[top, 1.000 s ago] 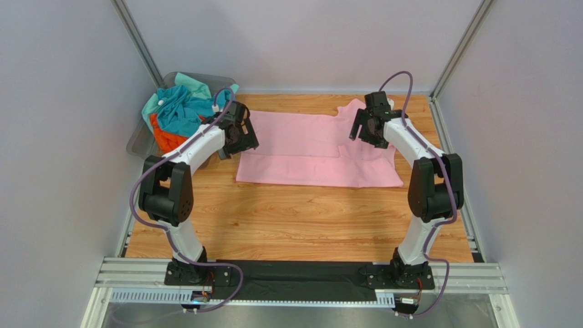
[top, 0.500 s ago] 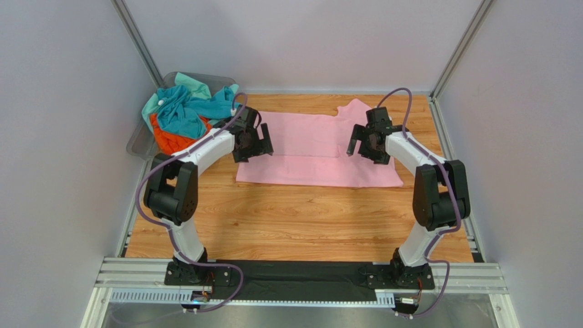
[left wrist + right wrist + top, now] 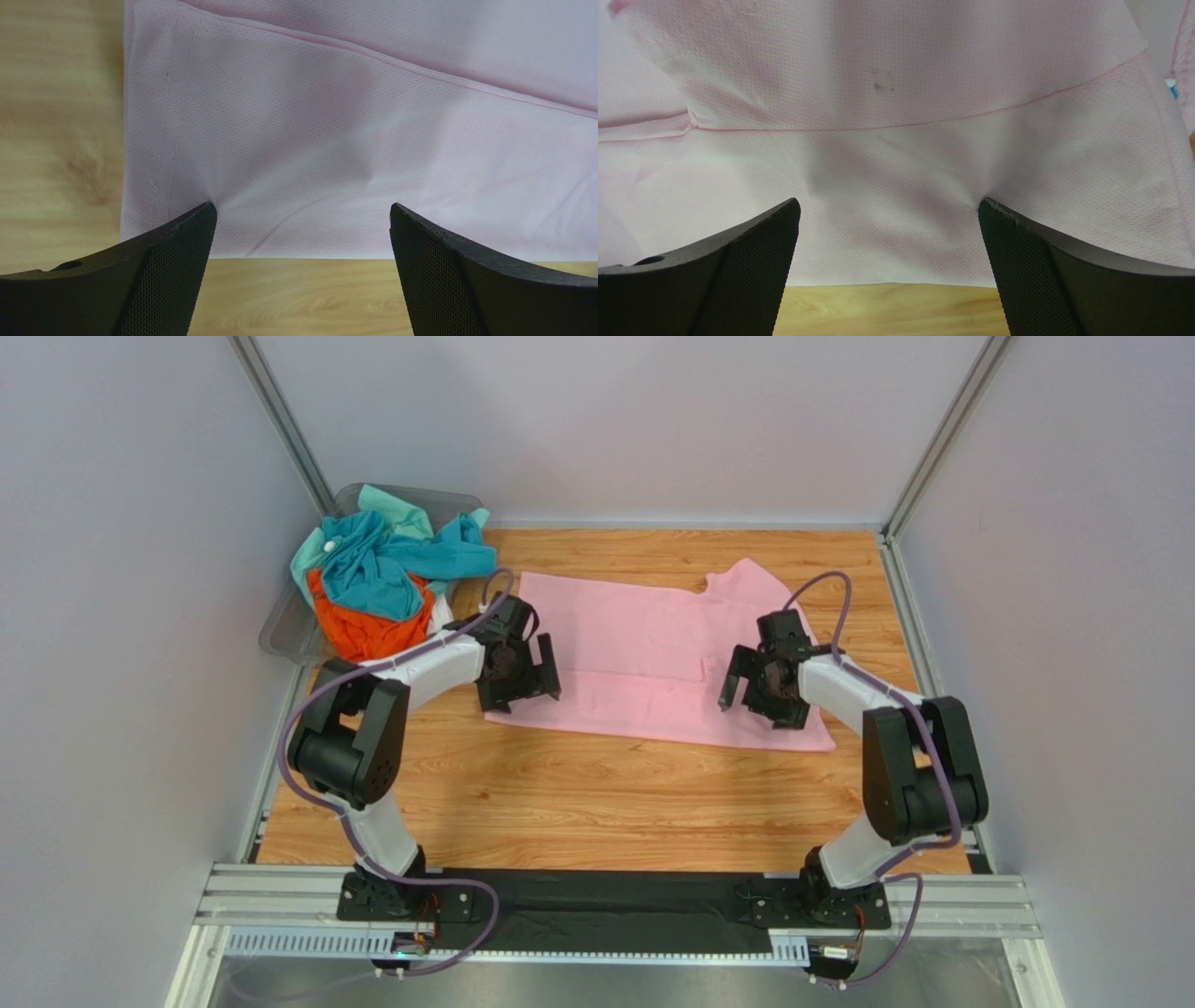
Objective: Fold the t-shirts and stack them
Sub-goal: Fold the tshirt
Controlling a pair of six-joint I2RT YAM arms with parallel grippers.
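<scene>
Left fingers [image 3: 168, 280] and right fingers [image 3: 738, 273] both stand wide, holding nothing, low over the near edge of the pink shirt [image 3: 645, 651], which lies flat on the counter [image 3: 603, 798]. We judge the next fold starts here: we should pinch that edge at matching spots, take every layer, and lift evenly so it lands square. Other shirts [image 3: 372, 567] sit heaped in the bin [image 3: 285, 633], upper left of the top view.
</scene>
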